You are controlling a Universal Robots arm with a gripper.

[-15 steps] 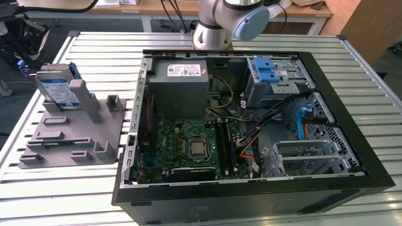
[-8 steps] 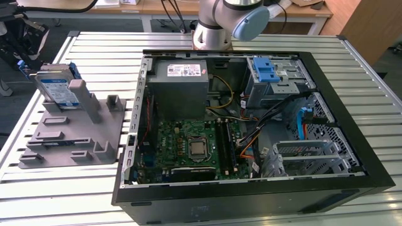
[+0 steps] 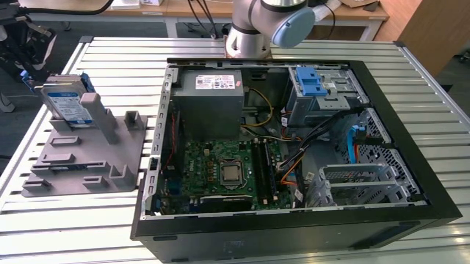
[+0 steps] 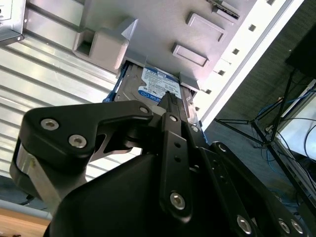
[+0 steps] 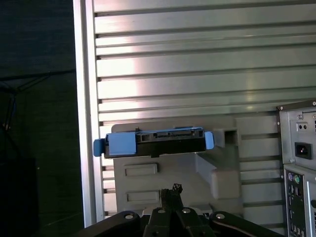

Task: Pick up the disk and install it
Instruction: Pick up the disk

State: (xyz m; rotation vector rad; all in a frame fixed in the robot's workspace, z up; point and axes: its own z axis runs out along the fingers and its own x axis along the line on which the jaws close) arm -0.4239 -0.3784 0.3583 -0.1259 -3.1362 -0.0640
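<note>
Disk stands on edge in the grey fixture on the worktop, at ten o'clock from the open computer case in the exterior view. Claw is closed on nothing. In both wrist views the disk lies straight ahead of the claw's tips (twelve o'clock along its reach), apart and untouched.

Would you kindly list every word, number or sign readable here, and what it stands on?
No text is readable.
Flat silver-metal disk with blue rails, white-and-blue label: print too small.
Grey power-supply box, white sticker: print too small.
Grey metal rear panel of the computer case: markings too small.
</note>
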